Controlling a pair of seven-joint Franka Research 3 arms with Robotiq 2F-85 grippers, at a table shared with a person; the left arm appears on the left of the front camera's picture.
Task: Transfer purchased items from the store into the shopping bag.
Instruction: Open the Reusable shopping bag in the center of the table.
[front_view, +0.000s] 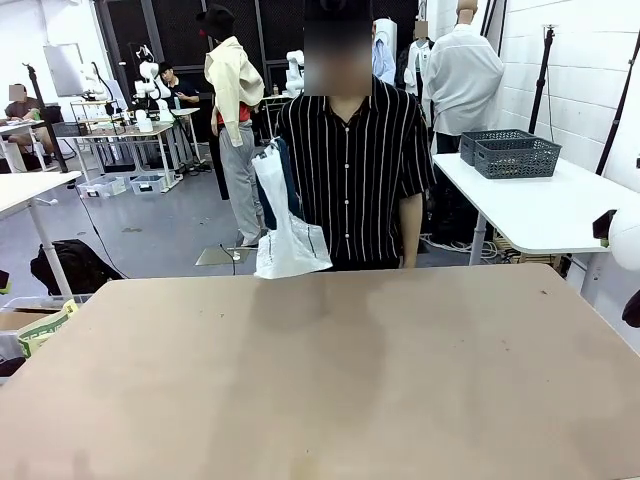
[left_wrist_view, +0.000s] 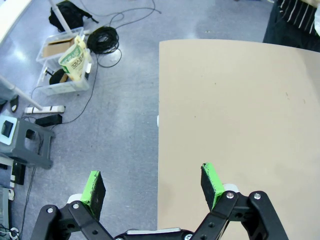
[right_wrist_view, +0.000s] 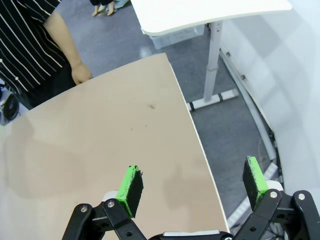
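At the table's far side a person holds up the shopping bag (front_view: 288, 235), whitish plastic with dark navy handles, hanging just beyond the far edge. The purchased items are out of view. My left gripper (left_wrist_view: 155, 187) is open and empty, hovering over the left edge of the tan table (left_wrist_view: 240, 100), one finger above the floor. My right gripper (right_wrist_view: 192, 182) is also open and empty, above the table's right edge (right_wrist_view: 190, 130). The person's other hand (right_wrist_view: 80, 74) hangs by the far edge. Whether the store is among the baskets on the side table I cannot tell.
Dark grey lattice baskets (front_view: 510, 153) stand one behind the other on a white side table (front_view: 540, 210) at the back right. On the floor to the left lie cables (left_wrist_view: 102, 37), a clear bin (left_wrist_view: 60, 70) and a grey stool (left_wrist_view: 27, 142). The tan tabletop (front_view: 320, 380) is bare.
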